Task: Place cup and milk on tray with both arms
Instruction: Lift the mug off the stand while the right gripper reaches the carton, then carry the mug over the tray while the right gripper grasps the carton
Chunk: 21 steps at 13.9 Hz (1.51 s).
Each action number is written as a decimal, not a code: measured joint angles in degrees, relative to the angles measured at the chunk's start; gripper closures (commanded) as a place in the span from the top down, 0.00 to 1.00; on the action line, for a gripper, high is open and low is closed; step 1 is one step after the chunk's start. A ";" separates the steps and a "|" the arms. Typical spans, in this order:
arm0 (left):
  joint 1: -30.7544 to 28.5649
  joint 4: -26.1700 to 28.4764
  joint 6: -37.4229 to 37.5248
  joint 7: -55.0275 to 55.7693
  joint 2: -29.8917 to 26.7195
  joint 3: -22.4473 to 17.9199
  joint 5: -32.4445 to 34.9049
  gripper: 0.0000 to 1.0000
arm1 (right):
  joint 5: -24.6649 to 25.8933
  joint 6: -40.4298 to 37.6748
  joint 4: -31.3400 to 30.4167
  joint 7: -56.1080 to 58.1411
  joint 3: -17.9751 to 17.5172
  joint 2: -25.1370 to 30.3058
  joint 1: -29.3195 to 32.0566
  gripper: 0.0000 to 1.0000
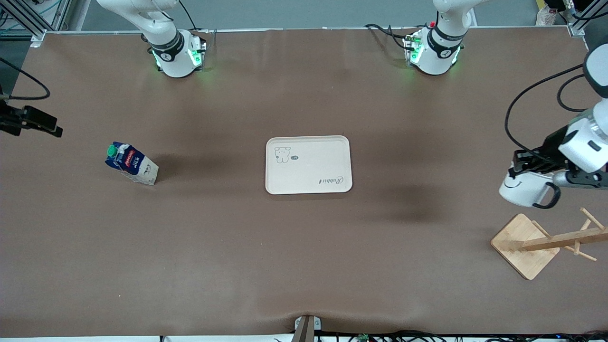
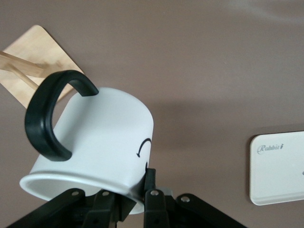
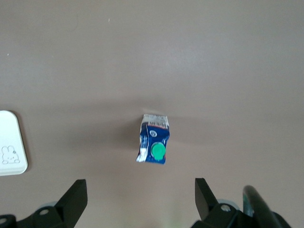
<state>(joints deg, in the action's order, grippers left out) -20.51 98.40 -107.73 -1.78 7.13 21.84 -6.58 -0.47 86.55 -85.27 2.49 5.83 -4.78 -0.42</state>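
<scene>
Cup (image 1: 522, 188) hangs tilted, pinched at its rim by the clenched left hand (image 1: 525, 164) over the surface beside the wooden rack (image 1: 525, 244); it could slip or clip a peg. Milk (image 1: 131, 164) stands under the released right hand (image 3: 140, 197). Tray (image 1: 308, 165) sits mid-surface, empty, with open room around.

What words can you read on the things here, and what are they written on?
"Rabbit": script on the tray, near one corner, upside down in the front view.
"MILK": small white letters on the milk carton's blue side, barely readable.
Red logo on the milk: too blurred to read.
Small dark mark beside the bear drawing on the tray: too small to read.
Cup: only a smiley face, no words.
</scene>
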 measured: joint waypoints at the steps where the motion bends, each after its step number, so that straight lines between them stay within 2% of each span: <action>1: 0.11 0.00 0.38 2.43 0.23 1.38 0.03 0.00 | -0.12 1.61 0.00 0.01 -0.12 -0.96 -0.01 1.00; 4: 3.03 0.02 1.74 10.47 1.44 3.50 0.09 0.00 | -0.69 3.28 0.00 0.01 -0.38 -3.02 -0.04 1.00; 10: 13.32 -0.29 1.99 29.40 6.01 3.76 0.15 0.00 | -2.08 3.02 -0.16 -0.02 -0.32 -5.63 0.05 1.00; 17: 21.41 -4.65 1.96 44.77 14.66 3.81 0.15 0.00 | -2.37 0.87 -2.88 -0.17 -0.07 -11.04 1.69 1.00; 21: 25.72 -7.57 1.95 52.55 20.37 3.83 -0.51 0.00 | -2.43 0.41 -8.47 -1.14 -0.18 -11.15 1.68 1.00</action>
<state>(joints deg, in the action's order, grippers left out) 5.21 90.83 -105.78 50.77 27.50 25.67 -7.09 -2.91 86.96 -93.74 1.35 5.65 -15.93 1.25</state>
